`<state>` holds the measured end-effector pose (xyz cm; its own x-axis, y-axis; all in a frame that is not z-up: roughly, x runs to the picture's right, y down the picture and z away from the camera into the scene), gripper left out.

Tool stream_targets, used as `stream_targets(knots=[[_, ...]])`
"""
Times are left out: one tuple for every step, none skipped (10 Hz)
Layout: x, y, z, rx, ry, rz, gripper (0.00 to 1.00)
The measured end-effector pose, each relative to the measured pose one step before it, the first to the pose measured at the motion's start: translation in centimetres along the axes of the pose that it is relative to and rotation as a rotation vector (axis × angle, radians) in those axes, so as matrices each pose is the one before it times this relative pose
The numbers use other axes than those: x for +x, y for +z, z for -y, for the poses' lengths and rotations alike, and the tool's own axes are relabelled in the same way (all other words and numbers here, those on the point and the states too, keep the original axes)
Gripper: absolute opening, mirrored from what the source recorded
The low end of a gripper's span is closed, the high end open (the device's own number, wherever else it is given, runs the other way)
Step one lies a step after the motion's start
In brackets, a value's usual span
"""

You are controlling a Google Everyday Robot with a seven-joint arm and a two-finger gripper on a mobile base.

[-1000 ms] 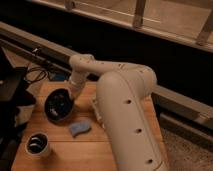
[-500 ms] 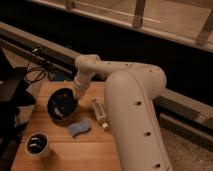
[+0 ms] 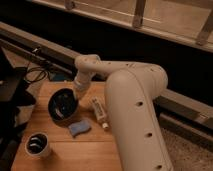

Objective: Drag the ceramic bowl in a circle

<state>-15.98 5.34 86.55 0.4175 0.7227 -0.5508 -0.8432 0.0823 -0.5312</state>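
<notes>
The ceramic bowl (image 3: 63, 104) is wide, shallow and black with pale bluish glints inside. It is held tilted above the wooden table (image 3: 60, 155) at the upper left. My white arm reaches down from the right, and my gripper (image 3: 78, 94) is at the bowl's right rim, holding it. The arm's wrist sits above the gripper's tip.
A light-coloured cup (image 3: 38, 144) with a dark inside stands at the table's front left. A blue sponge (image 3: 79, 128) lies below the bowl. A white tube (image 3: 99, 112) lies right of it. Dark equipment and cables (image 3: 35, 74) are at the left. A rail (image 3: 180, 102) runs behind.
The bowl has shifted a little to the right, held above the table with my gripper at its rim. My arm has swung rightward, uncovering the white tube and more of the table.
</notes>
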Motion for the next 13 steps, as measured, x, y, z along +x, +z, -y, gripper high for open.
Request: stream_targets(knots=[[-0.018, -0.13, 0.139, 0.00366, 0.00018, -0.00012, 0.0], [0.043, -0.008, 0.152, 0.00367, 0.00303, -0.00082, 0.0], [-0.044, 0.006, -0.015, 0.00403, 0.0034, -0.00146, 0.0], [-0.143, 0.019, 0.301, 0.01862, 0.02425, -0.00507, 0.0], [-0.02, -0.035, 0.999, 0.01134, 0.03366, 0.0002, 0.0], [0.133, -0.126, 1.374, 0.00769, 0.03393, -0.00455, 0.0], [-0.227, -0.106, 1.814, 0.00548, 0.04694, 0.00169, 0.0], [-0.702, -0.153, 1.637, 0.00197, 0.0496, 0.00786, 0.0], [-0.748, -0.15, 0.98, -0.00022, 0.03302, 0.00718, 0.0], [-0.857, -0.083, 0.385, -0.00561, 0.01623, 0.01115, 0.0], [-1.208, -0.002, -0.138, -0.00892, 0.00583, 0.0149, 0.0], [-0.798, 0.007, -0.709, -0.00443, -0.00992, 0.00805, 0.0], [-0.701, 0.143, -0.952, -0.00521, -0.01306, 0.00632, 0.0]])
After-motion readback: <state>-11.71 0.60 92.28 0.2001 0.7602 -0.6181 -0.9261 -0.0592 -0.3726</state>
